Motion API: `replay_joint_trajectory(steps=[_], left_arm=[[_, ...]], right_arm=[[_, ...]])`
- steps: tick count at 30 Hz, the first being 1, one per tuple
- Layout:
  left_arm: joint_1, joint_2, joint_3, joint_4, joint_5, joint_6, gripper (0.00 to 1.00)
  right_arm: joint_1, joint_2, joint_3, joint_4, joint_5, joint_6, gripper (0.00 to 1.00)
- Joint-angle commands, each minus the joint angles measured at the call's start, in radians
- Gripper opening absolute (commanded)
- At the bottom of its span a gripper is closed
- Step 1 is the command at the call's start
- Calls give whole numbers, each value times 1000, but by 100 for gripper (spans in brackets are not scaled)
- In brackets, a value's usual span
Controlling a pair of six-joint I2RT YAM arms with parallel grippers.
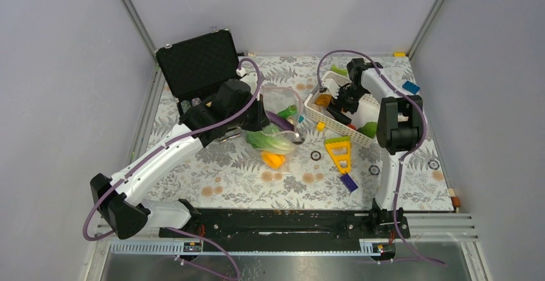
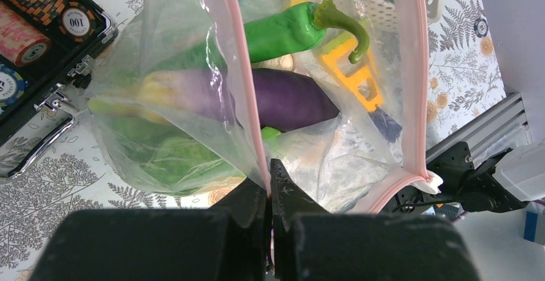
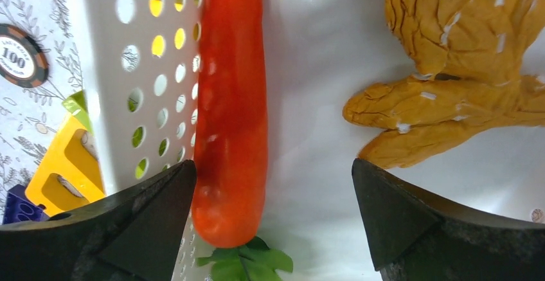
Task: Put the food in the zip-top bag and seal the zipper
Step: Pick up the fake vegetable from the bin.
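Right hand (image 3: 271, 164), spread wide, straddles the red chili (image 3: 230, 107).

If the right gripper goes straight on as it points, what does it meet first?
Likely the bare floor of the white basket, between the red chili and the orange lumpy piece, though depth is unclear.

A robotics lab test cell as I see it from my console, plain grey wall panels (image 1: 58, 69) boxing it in, silver aluminium frame struts (image 1: 132, 11) at the corners, black metal base rail (image 1: 276, 223) carrying two white-and-black robot arms (image 1: 160, 159), looping purple cables (image 1: 334, 53) (the fern-print table cover (image 1: 257, 188) is the one homely touch).
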Motion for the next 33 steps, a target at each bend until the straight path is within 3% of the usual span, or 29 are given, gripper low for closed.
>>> replay_joint_trajectory(steps=[1, 7, 11, 16, 19, 33], left_arm=[[4, 4, 49, 18, -24, 19, 0], [7, 12, 54, 16, -21, 22, 0], [8, 21, 60, 14, -19, 23, 0], [8, 20, 65, 12, -17, 25, 0], [7, 12, 62, 12, -15, 25, 0], [9, -47, 14, 24, -33, -21, 0]], right_arm=[[2, 39, 45, -38, 62, -31, 99], [2, 72, 37, 33, 151, 7, 98], [2, 71, 40, 55, 150, 28, 89], [2, 45, 38, 59, 150, 41, 51], [2, 0, 20, 59, 150, 40, 42], [2, -366, -119, 63, 151, 58, 39]])
